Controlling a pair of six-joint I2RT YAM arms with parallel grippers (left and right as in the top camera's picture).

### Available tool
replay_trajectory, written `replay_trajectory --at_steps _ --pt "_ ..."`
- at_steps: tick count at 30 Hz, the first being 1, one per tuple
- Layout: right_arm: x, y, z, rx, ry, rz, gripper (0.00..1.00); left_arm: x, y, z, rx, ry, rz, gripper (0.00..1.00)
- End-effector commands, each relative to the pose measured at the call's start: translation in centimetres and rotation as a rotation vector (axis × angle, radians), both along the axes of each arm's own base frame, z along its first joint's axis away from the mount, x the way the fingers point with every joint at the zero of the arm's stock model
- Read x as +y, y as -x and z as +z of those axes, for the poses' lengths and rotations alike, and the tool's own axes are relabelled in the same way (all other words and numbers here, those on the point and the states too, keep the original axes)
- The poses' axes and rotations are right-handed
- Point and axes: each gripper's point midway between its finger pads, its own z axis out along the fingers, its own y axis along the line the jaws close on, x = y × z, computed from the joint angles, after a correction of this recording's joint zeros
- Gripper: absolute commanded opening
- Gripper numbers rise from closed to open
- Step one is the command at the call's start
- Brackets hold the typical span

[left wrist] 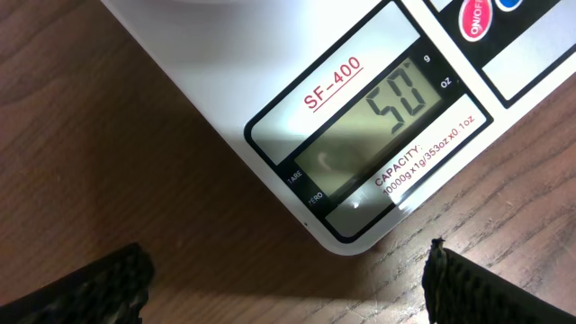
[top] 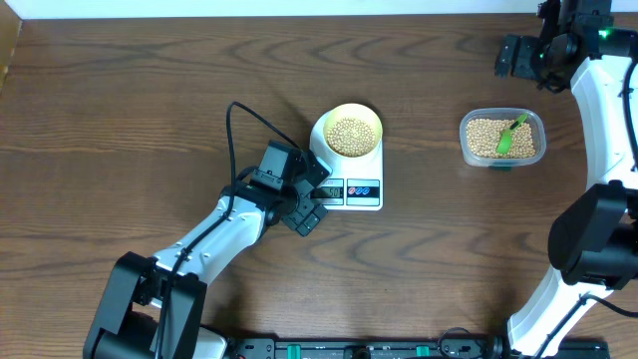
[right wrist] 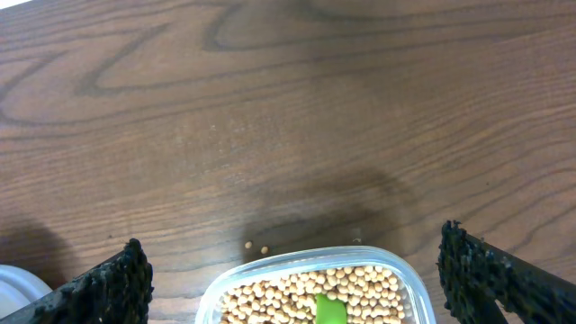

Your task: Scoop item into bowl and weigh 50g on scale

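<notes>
Sitting on the scale, the bowl lies just beyond the left tool, spread wide and empty.

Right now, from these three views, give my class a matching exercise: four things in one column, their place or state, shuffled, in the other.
Column one:
1 yellow bowl
2 green scoop
3 scale display
4 left claw

Column two:
A lying in the clear container
B open, beside the scale
C on the scale
D reads 50

Pairs: 1-C, 2-A, 3-D, 4-B
</notes>
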Motion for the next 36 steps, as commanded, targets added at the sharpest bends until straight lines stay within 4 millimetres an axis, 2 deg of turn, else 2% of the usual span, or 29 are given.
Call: replay_trajectory --at_steps 1,6,11,12,14,16,19,23,26,30,36 --pt "1.0 -0.1 1.0 -0.023 0.001 0.026 0.99 0.3 -0.1 -0.4 0.001 -0.021 -0.007 0.98" --pt "3.6 0.6 5.3 -0.111 0.009 0.077 0.99 0.3 -0.1 -0.4 0.001 -0.021 -0.007 0.98" --pt "7.7 2.5 11.4 -0.241 0.013 0.16 0.99 0.3 -0.1 -0.4 0.001 -0.021 -0.007 0.98" --pt "8.0 3.1 12.7 -0.271 0.053 0.181 0.99 0.3 -0.1 -0.4 0.001 -0.021 -0.007 0.98" --pt "8.3 4.4 15.6 -0.333 0.117 0.193 0.99 0.3 -0.1 -0.4 0.001 -0.021 -0.007 0.98" --pt "9.0 6.8 18.1 -0.372 0.127 0.203 0.99 0.3 -0.1 -0.4 0.001 -0.021 -0.007 0.98" --pt "9.1 10.1 20.6 -0.402 0.126 0.21 0.99 0.3 -0.1 -0.4 0.001 -0.021 -0.007 0.98" --pt "8.5 15.0 21.3 -0.352 0.105 0.195 0.99 0.3 -0.1 -0.4 0.001 -0.021 -0.007 0.98" --pt "8.3 17.4 21.4 -0.326 0.103 0.197 0.99 0.3 0.0 -0.4 0.001 -0.021 -0.007 0.98" --pt "8.2 18.1 21.0 -0.303 0.102 0.201 0.99 0.3 0.0 -0.4 0.001 -0.021 -0.007 0.98" --pt "8.4 19.0 18.6 -0.258 0.088 0.214 0.99 0.3 -0.1 -0.4 0.001 -0.021 -0.007 0.98"
